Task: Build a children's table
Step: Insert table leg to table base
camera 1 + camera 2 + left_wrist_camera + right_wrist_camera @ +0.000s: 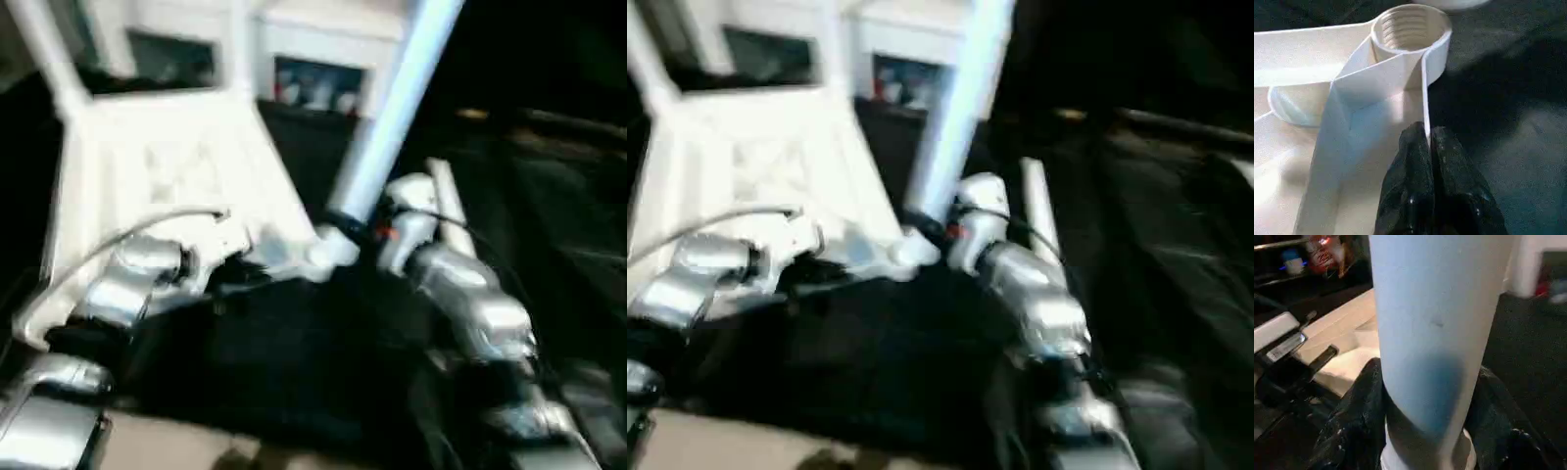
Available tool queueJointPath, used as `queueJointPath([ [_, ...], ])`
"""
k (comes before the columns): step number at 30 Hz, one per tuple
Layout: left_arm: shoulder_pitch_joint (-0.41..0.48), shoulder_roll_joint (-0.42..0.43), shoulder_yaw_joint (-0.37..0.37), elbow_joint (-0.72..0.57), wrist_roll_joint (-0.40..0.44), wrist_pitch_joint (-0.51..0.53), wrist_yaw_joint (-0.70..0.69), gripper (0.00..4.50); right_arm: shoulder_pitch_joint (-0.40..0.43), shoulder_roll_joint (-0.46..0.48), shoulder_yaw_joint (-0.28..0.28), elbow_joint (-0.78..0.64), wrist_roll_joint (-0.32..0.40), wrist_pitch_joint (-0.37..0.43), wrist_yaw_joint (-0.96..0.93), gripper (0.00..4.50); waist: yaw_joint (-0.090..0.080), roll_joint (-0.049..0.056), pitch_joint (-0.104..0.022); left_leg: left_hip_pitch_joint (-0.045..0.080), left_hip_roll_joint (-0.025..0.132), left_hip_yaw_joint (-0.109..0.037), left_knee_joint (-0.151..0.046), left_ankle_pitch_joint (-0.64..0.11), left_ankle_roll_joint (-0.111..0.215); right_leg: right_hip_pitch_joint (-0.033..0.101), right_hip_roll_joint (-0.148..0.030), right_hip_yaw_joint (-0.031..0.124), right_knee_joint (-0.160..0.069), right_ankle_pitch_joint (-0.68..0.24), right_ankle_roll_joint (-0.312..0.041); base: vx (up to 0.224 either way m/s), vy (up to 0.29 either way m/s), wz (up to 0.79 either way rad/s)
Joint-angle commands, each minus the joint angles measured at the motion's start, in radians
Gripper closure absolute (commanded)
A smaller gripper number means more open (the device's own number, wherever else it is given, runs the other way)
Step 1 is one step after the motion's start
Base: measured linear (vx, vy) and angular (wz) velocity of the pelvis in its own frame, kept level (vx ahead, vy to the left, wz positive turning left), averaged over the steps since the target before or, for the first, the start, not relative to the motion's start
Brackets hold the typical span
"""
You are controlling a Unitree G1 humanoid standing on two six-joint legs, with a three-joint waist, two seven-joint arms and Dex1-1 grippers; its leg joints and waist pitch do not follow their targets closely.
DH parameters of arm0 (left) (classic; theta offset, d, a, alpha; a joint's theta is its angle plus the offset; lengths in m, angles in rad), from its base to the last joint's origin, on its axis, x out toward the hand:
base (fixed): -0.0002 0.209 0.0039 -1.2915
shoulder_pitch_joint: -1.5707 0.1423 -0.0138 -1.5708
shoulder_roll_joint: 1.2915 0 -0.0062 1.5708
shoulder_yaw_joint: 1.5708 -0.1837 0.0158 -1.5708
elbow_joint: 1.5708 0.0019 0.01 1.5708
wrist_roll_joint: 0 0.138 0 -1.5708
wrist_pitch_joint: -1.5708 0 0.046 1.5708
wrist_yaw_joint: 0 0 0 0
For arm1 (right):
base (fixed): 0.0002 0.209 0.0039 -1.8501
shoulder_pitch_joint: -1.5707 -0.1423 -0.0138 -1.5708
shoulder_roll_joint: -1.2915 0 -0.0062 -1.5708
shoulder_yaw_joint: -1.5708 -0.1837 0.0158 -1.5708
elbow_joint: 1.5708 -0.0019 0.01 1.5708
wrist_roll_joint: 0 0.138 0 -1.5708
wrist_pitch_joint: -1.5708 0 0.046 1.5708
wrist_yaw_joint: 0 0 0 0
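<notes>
The white tabletop (pixel 176 166) lies underside up on the black worktable, ribs showing. My left gripper (pixel 1427 134) is shut on its thin rim wall, just short of a threaded round corner socket (pixel 1410 27). A white tube leg (pixel 392 108) is held slanted just off the tabletop's near right corner. My right gripper (pixel 1427 377) is shut around that leg close to its base, one black finger (pixel 1356 426) on each side. Another leg (pixel 39 49) stands at the far left corner. A third leg (pixel 446 201) lies loose on the black sheet beside my right forearm.
The black-sheeted worktable (pixel 549 225) stretches to the right. White shelving (pixel 313 59) with coloured items stands behind the tabletop. A strip of tan floor (pixel 186 446) shows at the near edge, between my silver forearms.
</notes>
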Motion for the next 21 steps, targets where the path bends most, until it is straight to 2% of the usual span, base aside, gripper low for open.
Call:
queueJointPath([
  [1, -0.014, -0.056, 0.005, -0.06, -0.093, -0.021, -0.055, 4.5, 0.02, -0.033, -0.052, -0.03, 0.01, -0.004, -0.006, 2.64, -0.031, -0.079, -0.101, 0.035, -0.034, 0.043, 0.023, 0.832, 0.239, 0.034, -0.067, 0.089, -0.135, 0.814, 0.017, -0.27, 0.032, 0.07],
  [2, -0.012, -0.054, 0.0, -0.066, -0.09, -0.009, -0.065, 4.5, 0.021, -0.038, -0.059, -0.039, 0.017, -0.004, -0.006, 2.64, -0.01, -0.067, -0.094, -0.002, -0.047, 0.057, 0.039, 0.565, 0.205, 0.079, -0.107, 0.12, -0.149, 0.886, -0.062, -0.21, 0.049, 0.61],
  [3, -0.011, -0.054, -0.005, -0.071, -0.087, 0.001, -0.071, 4.5, 0.021, -0.043, -0.064, -0.043, 0.022, -0.003, -0.004, 2.64, 0.005, -0.05, -0.082, -0.006, -0.009, 0.05, 0.038, 0.332, 0.168, 0.059, -0.158, 0.133, -0.19, 0.853, -0.146, -0.21, 0.049, 0.61],
  [4, -0.011, -0.053, -0.011, -0.072, -0.079, 0.003, -0.075, 4.5, 0.02, -0.048, -0.069, -0.044, 0.023, -0.002, -0.002, 2.64, -0.008, -0.04, -0.085, 0.001, 0.021, 0.062, -0.008, 0.09, 0.097, 0.071, -0.118, 0.113, -0.2, 0.634, -0.287, -0.096, -0.008, 0.5],
  [5, -0.012, -0.052, -0.016, -0.07, -0.072, -0.003, -0.077, 4.5, 0.019, -0.053, -0.071, -0.043, 0.025, -0.002, 0.008, 2.64, -0.021, -0.018, -0.095, -0.007, 0.03, 0.075, -0.06, 0.108, 0.081, 0.099, -0.066, 0.07, -0.163, 0.428, -0.347, -0.057, -0.06, 0.08],
  [6, -0.012, -0.052, -0.019, -0.069, -0.068, -0.006, -0.078, 4.5, 0.019, -0.057, -0.071, -0.042, 0.027, -0.001, 0.016, 2.64, -0.031, -0.009, -0.09, -0.003, 0.041, 0.089, -0.078, 0.147, 0.088, 0.089, -0.035, 0.048, -0.162, 0.29, -0.354, -0.057, -0.06, 0.08],
  [7, -0.013, -0.051, -0.021, -0.065, -0.065, -0.008, -0.079, 4.5, 0.018, -0.061, -0.072, -0.041, 0.029, 0.003, 0.023, 2.64, -0.035, 0.001, -0.081, 0.006, 0.05, 0.093, -0.086, 0.113, 0.089, 0.076, -0.032, 0.039, -0.168, 0.202, -0.35, -0.054, -0.072, 0.06],
  [8, -0.014, -0.048, -0.024, -0.062, -0.065, -0.012, -0.081, 4.5, 0.016, -0.069, -0.067, -0.043, 0.029, 0.01, 0.039, 2.64, -0.045, -0.001, -0.071, 0.005, 0.064, 0.099, -0.095, -0.018, 0.068, 0.075, -0.034, 0.036, -0.186, 0.01, -0.322, -0.08, -0.071, 0.05],
  [9, -0.014, -0.047, -0.025, -0.06, -0.062, -0.015, -0.086, 4.5, 0.017, -0.078, -0.059, -0.048, 0.03, 0.016, 0.05, 2.64, -0.045, 0.0, -0.065, 0.002, 0.075, 0.096, -0.105, -0.139, 0.016, 0.079, -0.04, 0.037, -0.197, -0.159, -0.278, -0.08, -0.071, 0.05],
  [11, -0.014, -0.044, -0.027, -0.058, -0.055, -0.022, -0.098, 4.5, 0.019, -0.09, -0.048, -0.059, 0.038, 0.025, 0.068, 2.64, -0.044, 0.006, -0.061, 0.013, 0.083, 0.097, -0.109, -0.248, -0.046, 0.067, -0.042, 0.035, -0.209, -0.291, -0.23, -0.071, -0.073, 0.06],
  [13, -0.013, -0.041, -0.029, -0.059, -0.049, -0.026, -0.106, 4.5, 0.021, -0.097, -0.041, -0.07, 0.046, 0.037, 0.084, 2.64, -0.045, 0.0, -0.06, 0.005, 0.086, 0.099, -0.113, -0.285, -0.079, 0.07, -0.038, 0.025, -0.217, -0.358, -0.185, -0.062, -0.072, 0.06],
  [14, -0.014, -0.039, -0.029, -0.06, -0.046, -0.028, -0.105, 4.5, 0.022, -0.102, -0.035, -0.074, 0.044, 0.041, 0.09, 2.64, -0.044, 0.0, -0.06, 0.004, 0.087, 0.099, -0.112, -0.283, -0.085, 0.07, -0.038, 0.024, -0.217, -0.376, -0.175, -0.058, -0.068, 0.02],
  [16, -0.016, -0.033, -0.032, -0.061, -0.038, -0.026, -0.106, 4.5, 0.024, -0.108, -0.026, -0.08, 0.032, 0.047, 0.099, 2.64, -0.039, -0.008, -0.063, 0.001, 0.084, 0.102, -0.108, -0.243, -0.09, 0.069, -0.039, 0.021, -0.225, -0.429, -0.137, -0.049, -0.062, 0.04],
  [18, -0.02, -0.021, -0.039, -0.055, -0.021, -0.033, -0.106, 4.5, 0.026, -0.117, -0.009, -0.084, 0.02, 0.055, 0.113, 2.64, -0.037, -0.011, -0.064, -0.005, 0.084, 0.102, -0.113, -0.195, -0.089, 0.074, -0.038, 0.018, -0.227, -0.43, -0.122, -0.021, -0.053, 0.05],
  [19, -0.02, -0.02, -0.039, -0.055, -0.02, -0.034, -0.106, 4.5, 0.027, -0.118, -0.007, -0.084, 0.019, 0.055, 0.114, 2.64, -0.035, -0.008, -0.065, -0.004, 0.084, 0.103, -0.113, -0.192, -0.088, 0.073, -0.039, 0.017, -0.227, -0.425, -0.121, 0.0, 0.0, 0.0],
  [20, -0.02, -0.015, -0.04, -0.053, -0.022, -0.035, -0.112, 4.5, 0.03, -0.124, 0.001, -0.087, 0.017, 0.058, 0.129, 2.64, -0.034, -0.003, -0.067, -0.003, 0.089, 0.105, -0.117, -0.201, -0.089, 0.07, -0.037, 0.01, -0.224, -0.382, -0.139, 0.0, 0.0, 0.0],
  [21, -0.02, -0.014, -0.04, -0.053, -0.022, -0.035, -0.114, 4.5, 0.031, -0.125, 0.003, -0.088, 0.017, 0.058, 0.132, 2.64, -0.034, -0.003, -0.067, -0.003, 0.091, 0.106, -0.118, -0.204, -0.09, 0.069, -0.036, 0.009, -0.223, -0.365, -0.146, 0.0, 0.0, 0.0],
])
